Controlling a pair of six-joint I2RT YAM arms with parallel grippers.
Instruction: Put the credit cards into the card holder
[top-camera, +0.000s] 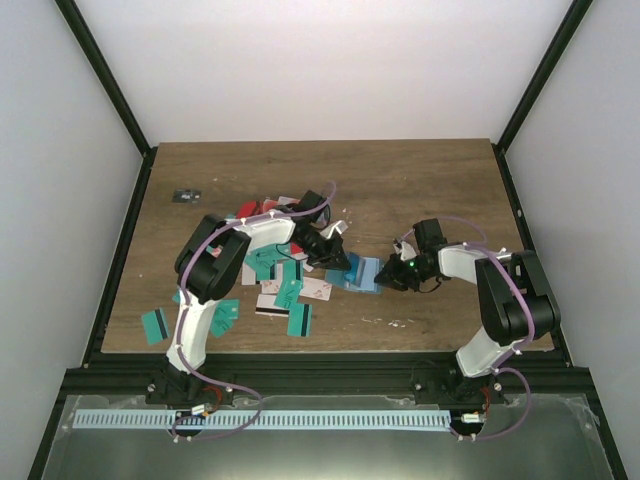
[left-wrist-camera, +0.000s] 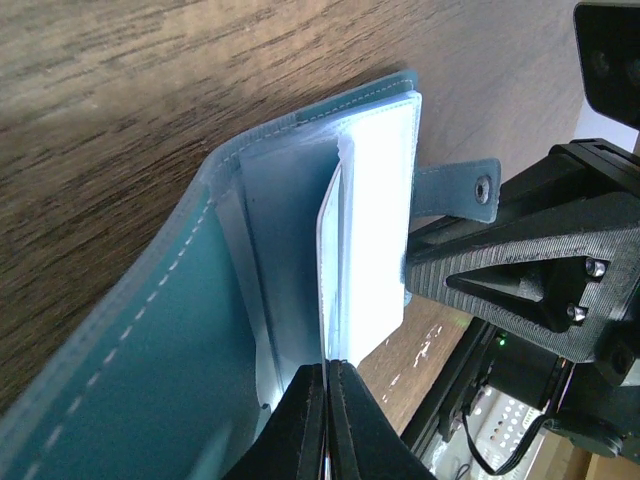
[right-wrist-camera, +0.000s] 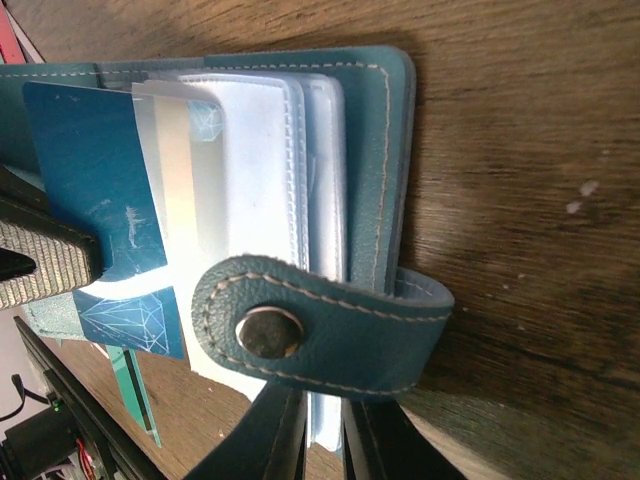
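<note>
Card holder (top-camera: 362, 272) lies open mid-table (top-camera: 430, 180), between your two grippers.
Your right gripper (right-wrist-camera: 322, 425), arm folded low, clamps its clear pockets; your left gripper (left-wrist-camera: 327, 375), reaching over loose cards (top-camera: 290, 292), pinches a teal card (right-wrist-camera: 80, 170) half inside a pocket.

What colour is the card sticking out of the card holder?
The card is teal-blue with pale diamond line drawings; best seen in the right wrist view.

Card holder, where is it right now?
In the top view the card holder lies open just right of centre, between the left claw and right claw, beside the scattered credit cards.
</note>
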